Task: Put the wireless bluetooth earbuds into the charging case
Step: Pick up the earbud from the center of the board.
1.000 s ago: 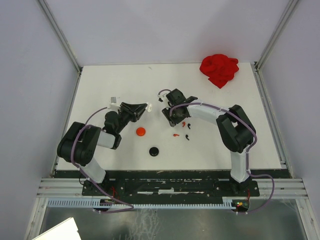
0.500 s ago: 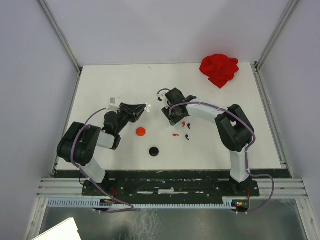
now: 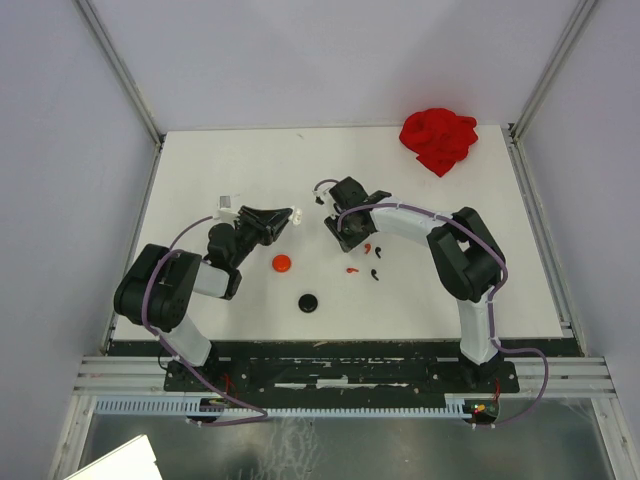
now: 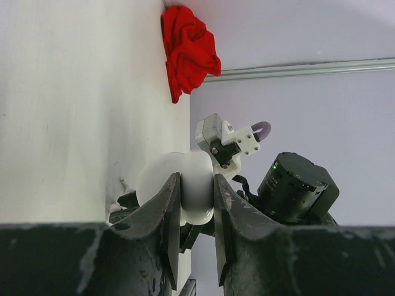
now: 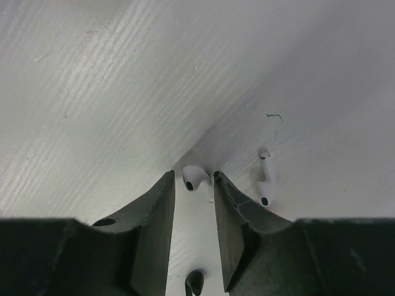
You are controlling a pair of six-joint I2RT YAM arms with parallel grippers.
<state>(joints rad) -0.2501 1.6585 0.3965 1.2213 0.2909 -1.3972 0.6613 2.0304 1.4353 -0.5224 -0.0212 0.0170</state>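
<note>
Right tool (image 5: 194, 175) astride earbud (image 5: 191, 179) (perhaps touching)

The white tabletop (image 3: 200, 180) carries a crumpled red cloth (image 3: 438, 140) in its far right corner. Near the middle lie a red disc (image 3: 282, 263) and, closer to the near edge, a black disc (image 3: 308, 301). Toward the right edge from them lie small red earbuds (image 3: 352, 269), two black earbuds (image 3: 375, 274) and two white earbuds (image 5: 192, 177), not touching each other.
</note>
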